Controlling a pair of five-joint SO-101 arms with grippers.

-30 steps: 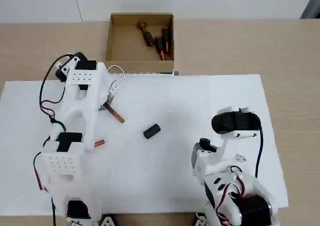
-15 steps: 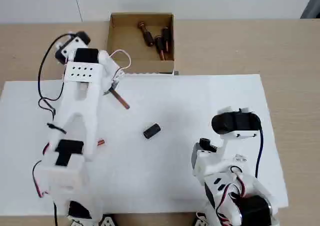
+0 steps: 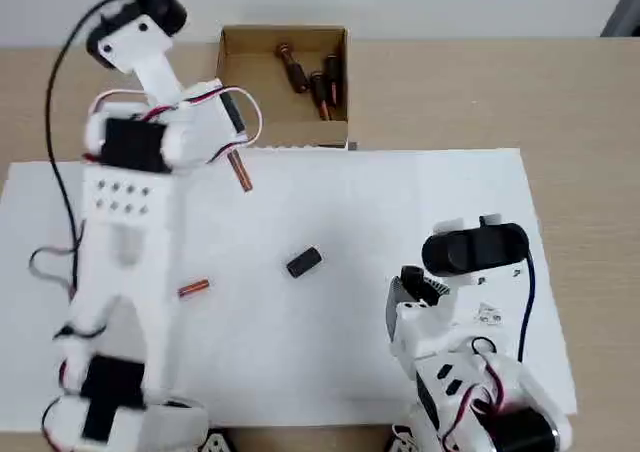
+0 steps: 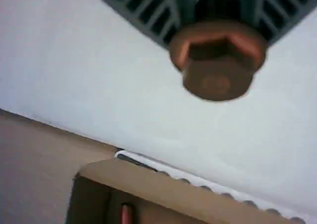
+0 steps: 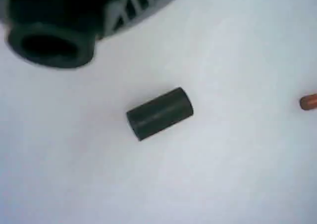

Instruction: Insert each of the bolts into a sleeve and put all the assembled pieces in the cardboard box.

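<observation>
My left gripper [image 3: 232,155] is shut on a copper bolt [image 3: 240,170], held off the white paper just in front of the cardboard box [image 3: 283,130]. The left wrist view looks at the bolt's hex head [image 4: 216,60] end-on, with the box [image 4: 148,192] beyond it. My right gripper [image 5: 54,23] is shut on a black sleeve [image 5: 49,46], whose open end faces the camera. That arm's gripper [image 3: 410,290] stands at the paper's near right. A loose black sleeve [image 3: 304,262] [image 5: 159,113] lies mid-paper. Left of it lies a loose copper bolt [image 3: 194,288] [image 5: 308,101].
Inside the box lie several assembled bolt-and-sleeve pieces [image 3: 312,72], toward its far right side. The white paper [image 3: 400,202] covers the middle of the wooden table [image 3: 450,92]. The left arm's body rises over the paper's left part.
My left arm has risen and swung toward the box, carrying the bolt up off the paper. The right arm has hardly shifted.
</observation>
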